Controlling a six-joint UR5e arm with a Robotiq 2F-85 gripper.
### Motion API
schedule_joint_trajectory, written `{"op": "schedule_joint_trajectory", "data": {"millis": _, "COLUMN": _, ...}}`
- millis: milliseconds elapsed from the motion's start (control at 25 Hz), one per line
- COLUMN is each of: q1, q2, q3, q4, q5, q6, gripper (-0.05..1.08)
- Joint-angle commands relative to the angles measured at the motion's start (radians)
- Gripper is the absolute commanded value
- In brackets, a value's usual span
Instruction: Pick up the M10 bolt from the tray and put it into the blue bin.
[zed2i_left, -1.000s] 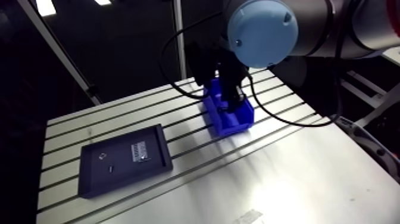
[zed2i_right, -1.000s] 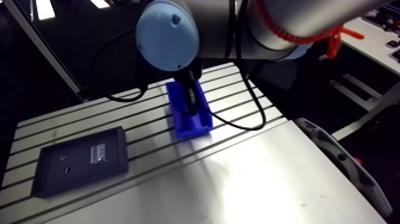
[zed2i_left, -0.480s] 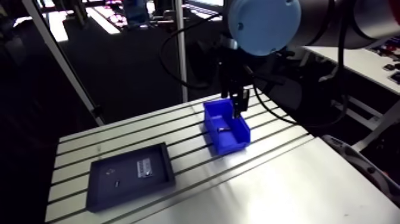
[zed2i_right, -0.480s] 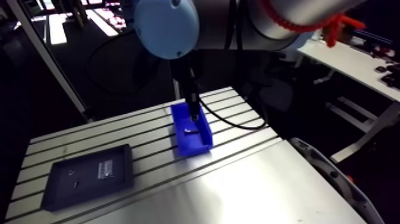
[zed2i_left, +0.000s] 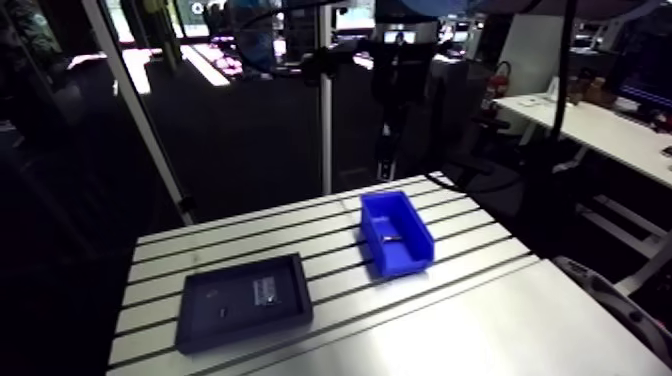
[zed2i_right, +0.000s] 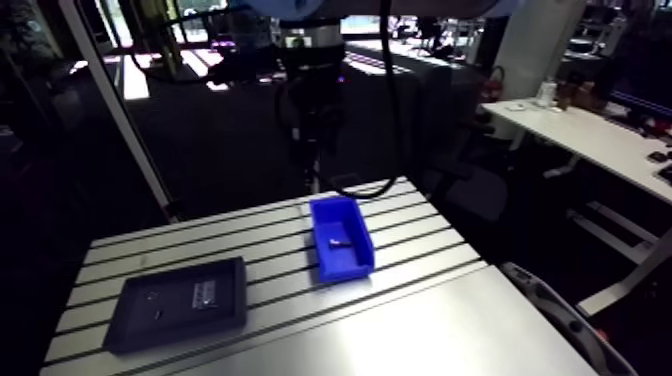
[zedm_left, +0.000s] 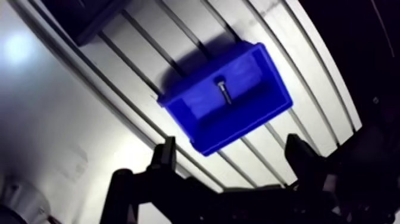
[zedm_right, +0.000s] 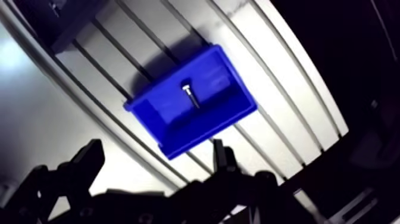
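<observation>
The black two-fingered gripper (zedm_left: 231, 149) is hanging wide open and empty above the blue plastic bin (zedm_left: 190, 113), where the small silver M10 bolt (zedm_left: 223, 92) is lying. In the arm view, the dark rectangular tray (zed2i_left: 200, 300) is sitting at eight o'clock from the bin on the slotted aluminium table (zed2i_left: 480, 320).

Glare whitens the table (zedm_left: 47, 107), the blue bin (zedm_left: 186, 108) casts a dark shadow, and straight lines curve.

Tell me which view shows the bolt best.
The wrist view: it looks straight down into the blue bin, so the bolt shows whole, head and shank, bright on the bin's floor. The arm view shows the bolt only as a small pale fleck inside the bin.
</observation>
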Motion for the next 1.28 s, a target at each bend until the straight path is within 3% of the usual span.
{"op": "schedule_joint_trajectory", "data": {"millis": 40, "q1": 0.057, "q2": -0.053, "q3": -0.064, "q4": 0.18, "q5": -0.002, "q6": 0.655, "gripper": 0.01}}
{"op": "schedule_joint_trajectory", "data": {"millis": 200, "q1": 0.077, "q2": -0.067, "q3": -0.105, "q4": 0.263, "q5": 0.002, "q6": 0.859, "gripper": 0.01}}
{"op": "schedule_joint_trajectory", "data": {"millis": 360, "q1": 0.12, "q2": -0.078, "q3": -0.159, "q4": 0.344, "q5": 0.007, "q6": 0.899, "gripper": 0.01}}
{"op": "schedule_joint_trajectory", "data": {"millis": 400, "q1": 0.114, "q2": -0.082, "q3": -0.173, "q4": 0.352, "q5": 0.013, "q6": 0.899, "gripper": 0.01}}
{"op": "schedule_joint_trajectory", "data": {"millis": 520, "q1": 0.117, "q2": -0.11, "q3": -0.229, "q4": 0.432, "q5": 0.062, "q6": 0.899, "gripper": 0.01}}
{"op": "schedule_joint_trajectory", "data": {"millis": 600, "q1": 0.12, "q2": -0.119, "q3": -0.254, "q4": 0.46, "q5": 0.07, "q6": 0.898, "gripper": 0.01}}
{"op": "schedule_joint_trajectory", "data": {"millis": 920, "q1": 0.123, "q2": -0.168, "q3": -0.189, "q4": 0.44, "q5": 0.067, "q6": 0.91, "gripper": 0.01}}
{"op": "schedule_joint_trajectory", "data": {"millis": 1000, "q1": 0.125, "q2": -0.174, "q3": -0.189, "q4": 0.437, "q5": 0.054, "q6": 0.924, "gripper": 0.01}}
{"op": "schedule_joint_trajectory", "data": {"millis": 1280, "q1": 0.125, "q2": -0.177, "q3": -0.199, "q4": 0.437, "q5": 0.05, "q6": 0.929, "gripper": 0.01}}
